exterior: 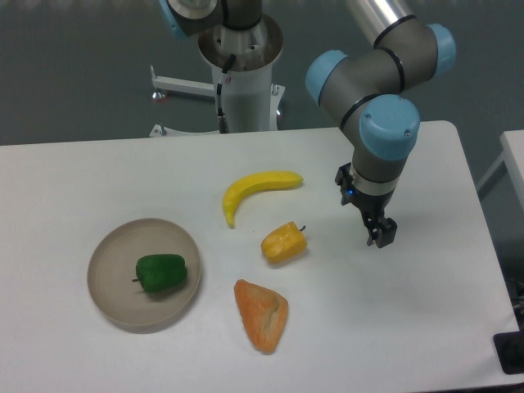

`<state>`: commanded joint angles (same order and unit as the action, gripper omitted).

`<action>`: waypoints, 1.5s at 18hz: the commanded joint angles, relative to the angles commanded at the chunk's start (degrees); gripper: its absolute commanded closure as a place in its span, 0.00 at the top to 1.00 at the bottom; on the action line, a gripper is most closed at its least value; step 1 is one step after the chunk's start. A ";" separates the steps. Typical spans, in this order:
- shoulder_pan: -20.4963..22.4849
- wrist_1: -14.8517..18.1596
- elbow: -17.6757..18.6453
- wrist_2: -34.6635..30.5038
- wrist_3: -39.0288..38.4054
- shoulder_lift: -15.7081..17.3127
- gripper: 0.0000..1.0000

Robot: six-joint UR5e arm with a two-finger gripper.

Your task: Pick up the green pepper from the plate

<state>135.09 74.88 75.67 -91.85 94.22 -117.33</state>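
The gripper (381,235) hangs empty, touching nothing, well right of the plate (110,254); its finger gap is wide open. The pepper (160,272) lies on the plate.

Green pepper (160,272) on plate (110,246)

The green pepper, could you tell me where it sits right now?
The green pepper lies on the plate at the table's front left, left of the orange wedge.
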 joint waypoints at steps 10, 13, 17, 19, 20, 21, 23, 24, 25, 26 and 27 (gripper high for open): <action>-5.77 -0.35 1.23 6.86 -15.72 2.29 1.00; -10.71 -1.23 0.00 6.86 -22.29 1.94 1.00; -17.83 -5.79 0.18 6.94 -30.05 0.44 1.00; -21.25 -6.50 0.52 6.94 -31.11 0.09 1.00; -22.05 -6.50 0.79 6.94 -31.64 0.00 1.00; -22.76 -6.50 1.05 6.94 -31.99 -0.26 1.00; -24.51 -6.59 1.06 6.94 -33.04 -1.05 1.00; -25.22 -6.68 1.05 6.94 -33.13 -1.40 1.00; -26.62 -6.77 1.05 6.94 -33.22 -2.10 1.00; -27.76 -6.77 1.14 6.94 -33.31 -2.89 1.00; -28.30 -6.77 1.14 7.03 -33.31 -3.42 1.00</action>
<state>106.79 68.12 76.82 -84.82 60.91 -120.76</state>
